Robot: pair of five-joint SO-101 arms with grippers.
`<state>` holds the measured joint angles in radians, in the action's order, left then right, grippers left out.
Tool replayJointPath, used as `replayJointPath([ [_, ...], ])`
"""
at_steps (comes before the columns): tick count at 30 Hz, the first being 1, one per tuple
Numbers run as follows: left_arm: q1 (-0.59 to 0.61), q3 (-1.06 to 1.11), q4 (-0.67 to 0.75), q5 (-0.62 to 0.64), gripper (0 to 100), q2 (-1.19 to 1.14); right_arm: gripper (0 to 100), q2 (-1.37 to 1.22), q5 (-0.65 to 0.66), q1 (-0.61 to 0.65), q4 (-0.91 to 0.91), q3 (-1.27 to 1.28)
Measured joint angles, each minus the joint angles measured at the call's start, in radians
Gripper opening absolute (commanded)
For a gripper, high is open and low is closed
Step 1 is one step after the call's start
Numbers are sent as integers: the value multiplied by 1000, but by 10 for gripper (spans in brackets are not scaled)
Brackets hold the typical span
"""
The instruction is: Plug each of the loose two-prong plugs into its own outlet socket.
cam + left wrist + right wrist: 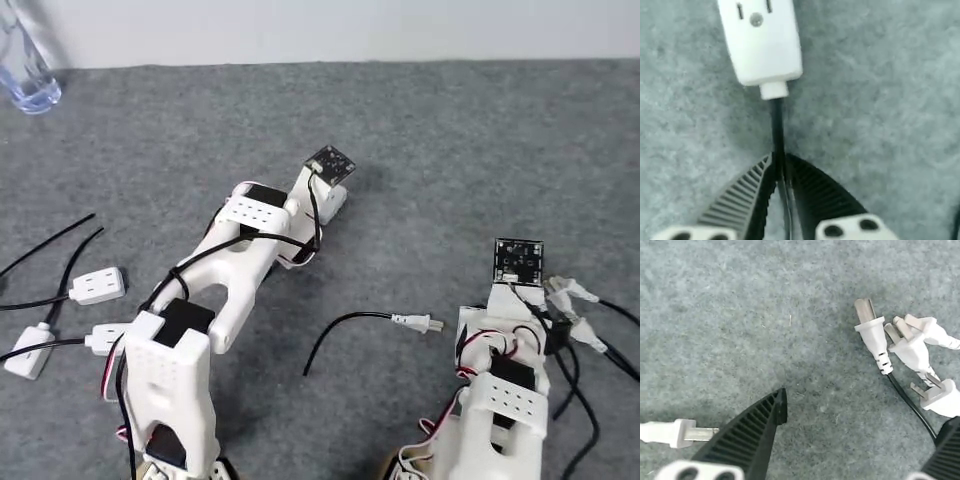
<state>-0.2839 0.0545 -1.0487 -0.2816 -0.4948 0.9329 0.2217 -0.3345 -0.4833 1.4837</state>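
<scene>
Black ribbed fingers [747,190] of the left gripper [780,167] are pinched shut on a thin black cord [777,125]. That cord runs straight into a white outlet socket [762,42] that lies flat on the grey carpet [880,100]. This socket is a smooth block with round corners. It has two dark slots and a little grey dot between them. In the high view the left arm [235,270] goes from the lower left up to just above the middle of the frame.

The right gripper [865,412] is wide open and holds nothing. Its black fingers [752,435] are far apart. Just beside it lies a bunch of plugs [910,345], four of them, all white. Each has two flat metal prongs, and they touch one another. In the high view this bunch sits at the right edge of the frame.

One lone plug [415,322] lies just below the middle of the high view. Its own thin black wire [340,325] curls away to the left. Three more white sockets [97,285] lie at the left edge of the frame, close together, each with a dark wire.
</scene>
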Motion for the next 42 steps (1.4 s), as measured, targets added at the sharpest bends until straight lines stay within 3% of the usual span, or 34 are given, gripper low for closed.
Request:
replayJointPath([
  [13,-94,-12,-209,-178,11,-5,448,0,0,0,26,0],
  [21,-161,8,-446,-397,11,101,448,0,0,0,34,0],
  [26,-155,161,-572,-628,11,235,448,0,0,0,34,0],
  [30,-155,322,-582,-773,12,310,448,0,0,0,34,0],
  [34,-155,387,-543,-796,28,338,448,0,0,0,34,0],
  [40,-91,388,-535,-787,188,351,448,0,0,0,35,0],
  [42,-61,368,-535,-753,197,351,448,0,0,0,35,0],
])
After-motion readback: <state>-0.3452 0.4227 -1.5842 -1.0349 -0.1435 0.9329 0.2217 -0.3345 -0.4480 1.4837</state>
